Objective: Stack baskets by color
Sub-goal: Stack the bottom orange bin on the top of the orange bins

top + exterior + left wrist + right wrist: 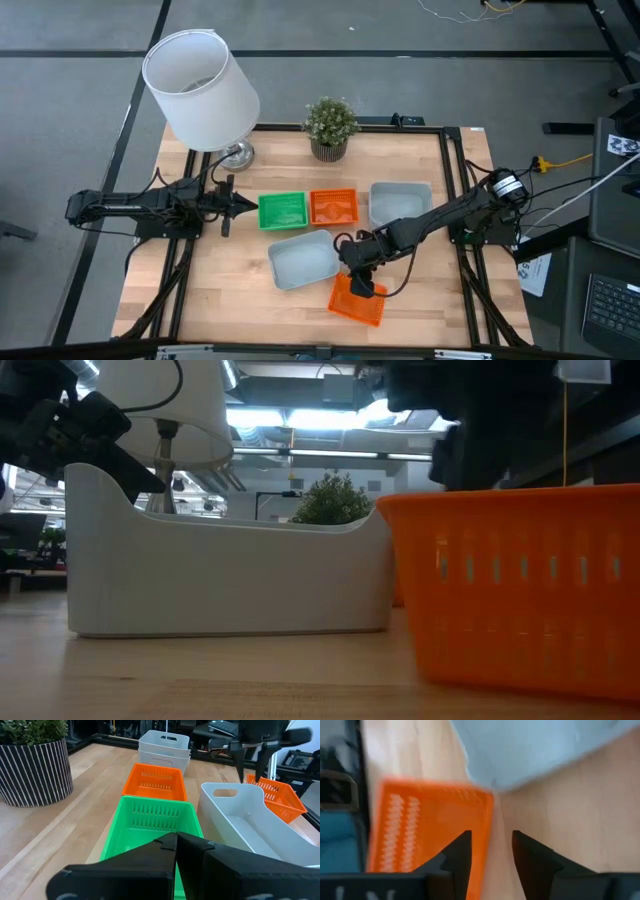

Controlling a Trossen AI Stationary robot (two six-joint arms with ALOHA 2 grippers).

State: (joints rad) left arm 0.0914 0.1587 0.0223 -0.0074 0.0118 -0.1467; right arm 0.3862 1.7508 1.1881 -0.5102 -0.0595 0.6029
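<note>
**Loose orange basket under my right jaws**

The table (pixel 230 290) carries a row across its middle: a green basket (pixel 283 210), an orange basket (pixel 334 206) touching it, then a grey stack (pixel 400 201) nearest my right arm's base. In front of that row lies a single grey basket (pixel 302 258), tilted, and in front of that, near the table's front edge, the loose orange basket (pixel 358 298), also skewed.

My right gripper (pixel 489 842) hangs over that loose orange basket's back rim. Its jaws stand open and hold nothing; in my right wrist view the basket's wall runs up between my fingers, so the rim's long side lies roughly along my reach, the basket's body to one side.

My left gripper (pixel 175 845) waits shut and empty at the green basket's end, well apart from the loose one.

I judge the right arm nearer: close on that rim, then carry it back to the orange basket in the row.
</note>
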